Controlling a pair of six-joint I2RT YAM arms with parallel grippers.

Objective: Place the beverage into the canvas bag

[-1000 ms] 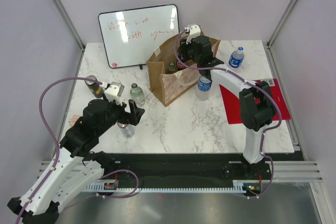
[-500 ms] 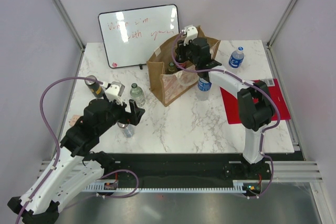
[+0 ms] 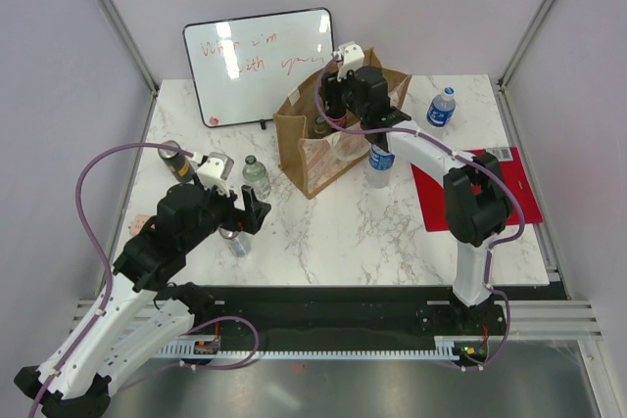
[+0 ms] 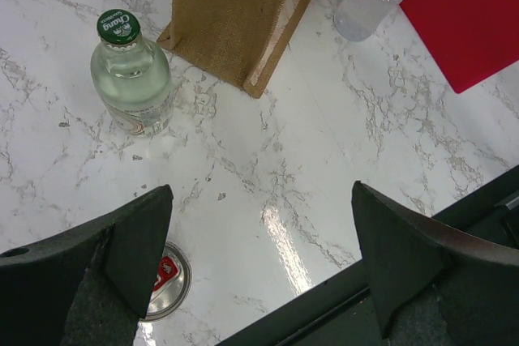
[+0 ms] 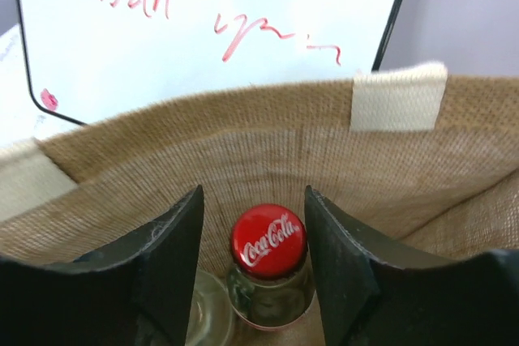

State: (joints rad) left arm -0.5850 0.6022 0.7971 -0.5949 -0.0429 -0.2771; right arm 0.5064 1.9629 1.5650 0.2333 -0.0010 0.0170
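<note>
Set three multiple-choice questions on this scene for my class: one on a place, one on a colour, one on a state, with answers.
1. Where does the Coca-Cola bottle stand?
A. on the floor
B. inside the canvas bag
C. on a shelf

2. What colour is the cap of the clear glass bottle in the left wrist view?
A. green
B. blue
C. yellow

3. How is the left gripper?
A. shut on a bottle
B. open, holding nothing
C. shut on a cloth

Answers: 1 B, burlap walls surround its red cap; 2 A, the cap is plainly green; 3 B, its jaws stand wide apart with nothing between them.
</note>
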